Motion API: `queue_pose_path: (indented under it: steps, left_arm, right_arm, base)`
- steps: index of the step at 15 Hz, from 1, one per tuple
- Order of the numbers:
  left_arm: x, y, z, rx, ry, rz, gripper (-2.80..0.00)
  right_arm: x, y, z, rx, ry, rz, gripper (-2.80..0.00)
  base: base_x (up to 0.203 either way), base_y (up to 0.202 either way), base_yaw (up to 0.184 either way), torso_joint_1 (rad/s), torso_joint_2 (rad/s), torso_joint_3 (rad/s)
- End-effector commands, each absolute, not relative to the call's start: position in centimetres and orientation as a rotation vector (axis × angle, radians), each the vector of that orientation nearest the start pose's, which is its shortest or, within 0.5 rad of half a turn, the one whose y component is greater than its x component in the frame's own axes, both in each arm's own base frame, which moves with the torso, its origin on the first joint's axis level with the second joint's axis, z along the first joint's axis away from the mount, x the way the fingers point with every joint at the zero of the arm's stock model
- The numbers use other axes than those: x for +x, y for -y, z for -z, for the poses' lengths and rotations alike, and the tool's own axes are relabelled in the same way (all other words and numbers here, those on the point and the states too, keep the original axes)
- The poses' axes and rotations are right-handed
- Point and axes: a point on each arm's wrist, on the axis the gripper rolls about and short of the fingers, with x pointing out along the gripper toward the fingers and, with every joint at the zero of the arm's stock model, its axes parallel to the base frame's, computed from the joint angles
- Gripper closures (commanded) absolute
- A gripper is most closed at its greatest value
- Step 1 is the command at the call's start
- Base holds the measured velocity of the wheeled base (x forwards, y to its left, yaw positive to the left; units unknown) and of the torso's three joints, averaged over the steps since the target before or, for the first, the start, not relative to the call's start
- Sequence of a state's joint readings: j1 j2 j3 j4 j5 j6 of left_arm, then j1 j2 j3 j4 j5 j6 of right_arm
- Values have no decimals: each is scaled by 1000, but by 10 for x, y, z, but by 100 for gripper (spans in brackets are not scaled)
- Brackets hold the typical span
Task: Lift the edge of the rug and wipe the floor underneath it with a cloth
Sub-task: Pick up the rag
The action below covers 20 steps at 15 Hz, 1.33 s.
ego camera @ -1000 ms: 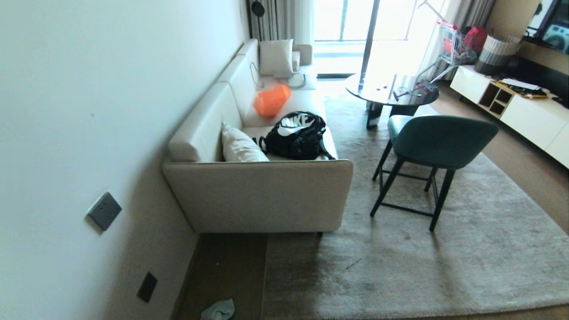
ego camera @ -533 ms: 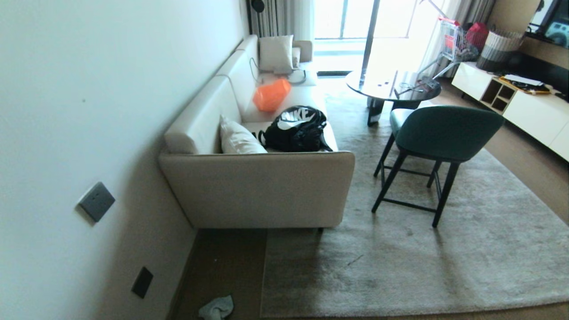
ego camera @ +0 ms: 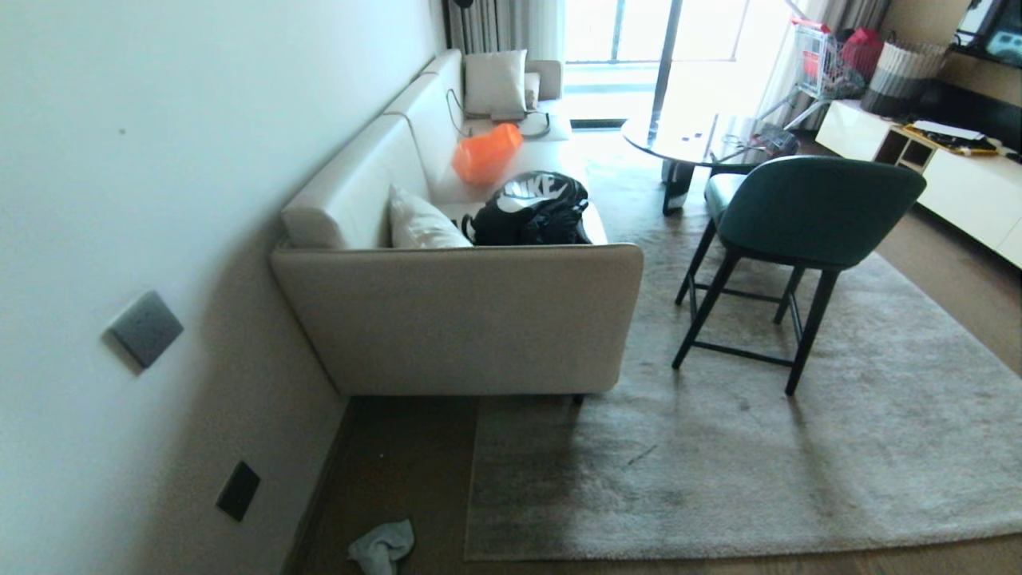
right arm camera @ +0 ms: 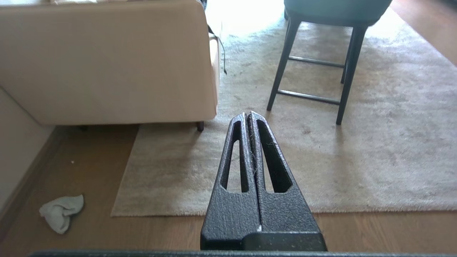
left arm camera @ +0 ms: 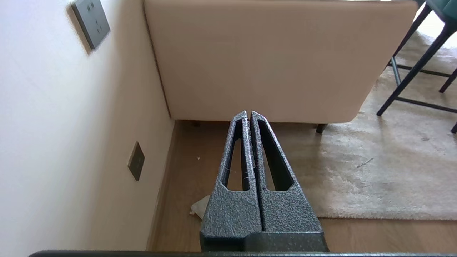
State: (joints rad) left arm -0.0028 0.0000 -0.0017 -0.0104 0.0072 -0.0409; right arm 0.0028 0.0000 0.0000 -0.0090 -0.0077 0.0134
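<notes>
**A:** Two arms, and neither shows in the head view. What fills the frame?

**B:** Biggest is the rug (ego camera: 718, 479), spread over the lower right and centre, lying flat. Its rug edge (ego camera: 469, 487) runs up the lower middle, with a square corner at the bottom, and nothing is lifting it. Next the beige sofa (ego camera: 455, 319) in the centre against the wall, then the green chair (ego camera: 806, 216) standing on the rug at upper right. A strip of bare floor (ego camera: 407, 463) lies between wall and rug at lower left.

**A:** And the cloth?

**B:** The cloth (ego camera: 382, 547) is crumpled on that strip at the bottom edge, left of the rug corner, near it but apart.

**A:** The grippers?

**B:** The left gripper (left arm camera: 249, 114) has its fingers pressed together on nothing, hanging above the floor strip in front of the sofa. The right gripper (right arm camera: 248, 115) is likewise clenched and empty, above the rug near its hem.

**A:** So which step?

**B:** I'd judge it the approach; nothing is grasped. Next, one gripper must spread its fingers and go down for the cloth, while the other gets under the hem at the corner. The flat hem will likely be the harder pick.
</notes>
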Motion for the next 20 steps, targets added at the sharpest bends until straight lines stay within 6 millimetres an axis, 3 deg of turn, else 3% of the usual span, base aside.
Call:
queue_pose_path:
  steps: [1, 16, 20]
  left_arm:
    - [-23, 0, -77, -41, 12, -4, 0]
    - [-23, 0, -77, -41, 12, -4, 0]
    - [-23, 0, -77, -41, 12, -4, 0]
  right_arm:
    - [-23, 0, -76, 15, 8, 5, 0]
    - [-23, 0, -76, 15, 8, 5, 0]
    - [-23, 0, -76, 15, 8, 5, 0]
  base:
    - [0, 0, 0, -141, 500, 370]
    - [0, 0, 0, -53, 450, 397]
    - [0, 0, 0, 0, 9, 20]
